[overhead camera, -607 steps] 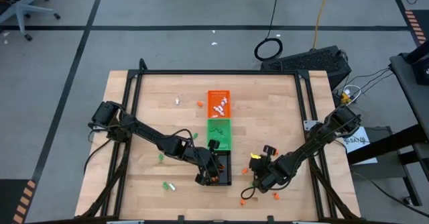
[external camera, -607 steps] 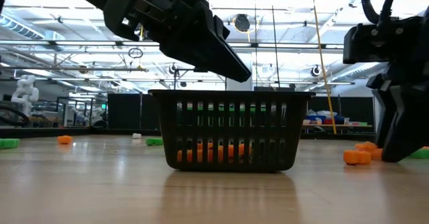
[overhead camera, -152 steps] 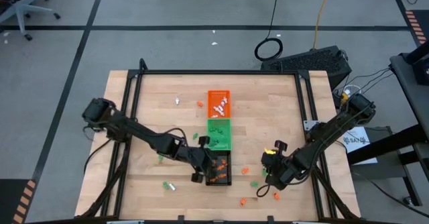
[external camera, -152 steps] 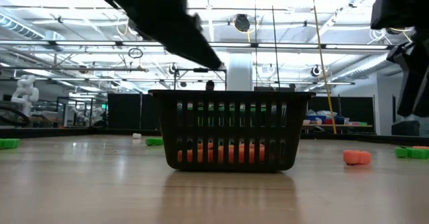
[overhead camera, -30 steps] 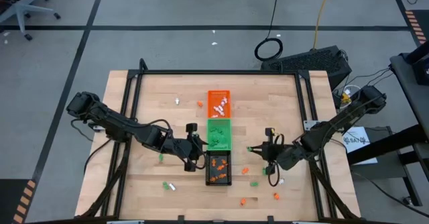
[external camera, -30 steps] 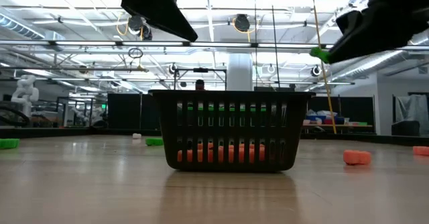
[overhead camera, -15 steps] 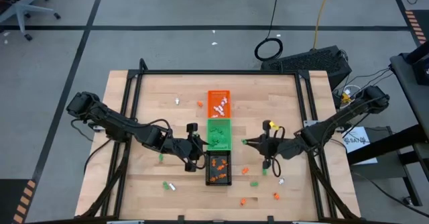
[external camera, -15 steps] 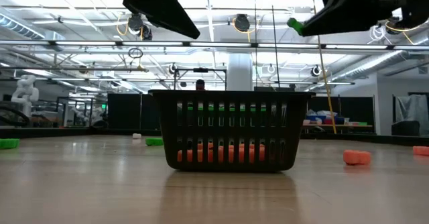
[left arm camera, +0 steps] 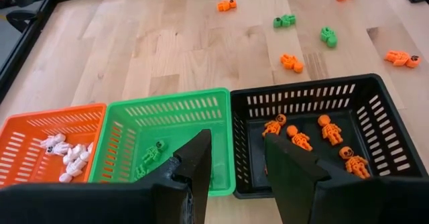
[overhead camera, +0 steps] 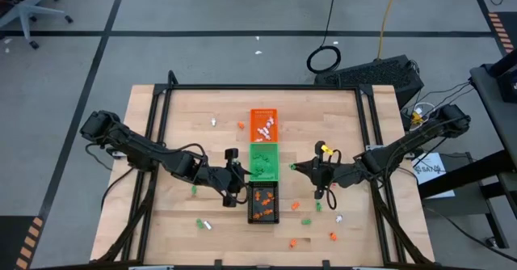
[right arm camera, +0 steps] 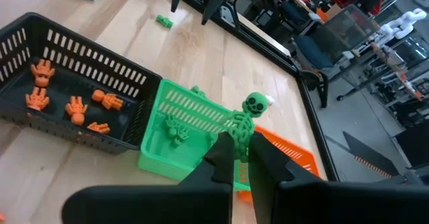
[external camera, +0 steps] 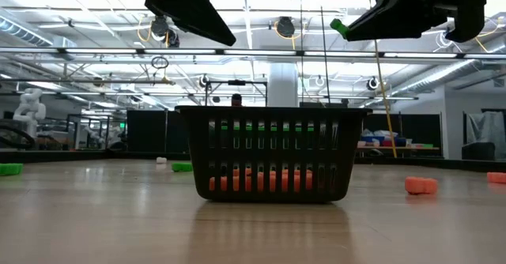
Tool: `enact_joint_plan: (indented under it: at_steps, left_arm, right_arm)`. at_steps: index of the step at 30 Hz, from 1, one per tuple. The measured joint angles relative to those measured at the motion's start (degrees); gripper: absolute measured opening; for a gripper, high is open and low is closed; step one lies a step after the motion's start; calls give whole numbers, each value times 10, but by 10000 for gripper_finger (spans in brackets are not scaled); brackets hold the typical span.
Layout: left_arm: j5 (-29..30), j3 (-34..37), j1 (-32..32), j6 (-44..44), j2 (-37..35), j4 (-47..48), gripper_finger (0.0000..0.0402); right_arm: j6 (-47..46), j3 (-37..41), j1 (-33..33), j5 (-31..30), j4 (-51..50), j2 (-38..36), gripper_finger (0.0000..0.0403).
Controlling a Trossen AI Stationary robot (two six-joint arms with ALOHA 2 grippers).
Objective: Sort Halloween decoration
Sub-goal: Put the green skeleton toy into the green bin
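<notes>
right now a tiny green plastic skeleton figure (right arm camera: 251, 115) sits pinched between the fingertips of the right gripper (right arm camera: 236, 145), its round skull sticking up past the closed dark fingers. in the low view the same green trinket (external camera: 338, 26) shows at the tip of that gripper, high above the table. from above, the right gripper (overhead camera: 296, 167) hangs just beside the right-hand edge of the small green slotted plastic tray (overhead camera: 263, 160), not yet over it.

three trays stand in a touching row down the middle of the pale wooden table (overhead camera: 178, 132): the small orange slotted tray (overhead camera: 263, 124) farthest from the front, the green one in the middle, and the small black slotted tray (overhead camera: 262, 202) nearest the front. the left wrist view shows white skeleton pieces (left arm camera: 62, 153) in the orange tray, green skeleton pieces (left arm camera: 153, 151) in the green tray and orange skeleton pieces (left arm camera: 320, 134) in the black tray.

loose trinkets lie scattered on the wood: orange and green ones (overhead camera: 305, 213) to the right of the black tray, green and white ones (overhead camera: 202, 223) near the front left, and a white one (overhead camera: 213, 122) and an orange one (overhead camera: 240, 125) left of the orange tray.

the left gripper (overhead camera: 233, 185) hovers just left of the seam between the green and black trays, its fingers (left arm camera: 196, 165) parted and carrying nothing.
</notes>
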State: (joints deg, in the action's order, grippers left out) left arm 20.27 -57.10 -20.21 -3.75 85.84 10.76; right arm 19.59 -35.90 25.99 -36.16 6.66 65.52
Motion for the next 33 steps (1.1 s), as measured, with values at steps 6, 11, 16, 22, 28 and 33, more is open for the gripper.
enact_joint_plan:
  at_steps: [6, 11, 16, 22, 28, 33]
  left_arm:
    - [0, 0, 0, 0, 3, 0, 136]
    - [0, 0, 0, 0, 12, 1, 136]
    - [3, 0, 0, 0, 12, -3, 136]
    - [4, 0, 0, 11, 12, -10, 136]
    - [43, 0, 0, 30, 4, -9, 136]
    - [57, 0, 0, 31, 4, 4, 136]
  right_arm:
    - [-3, 0, -2, 0, 0, 0, 6]
    - [-21, 0, -2, 0, 0, 0, 7]
    - [-41, 0, -2, 0, 5, 0, 8]
    - [-59, 0, -6, 1, 42, 0, 8]
    - [-71, 0, -34, 3, 53, 3, 8]
    - [-73, -16, -77, 38, 58, 7, 8]
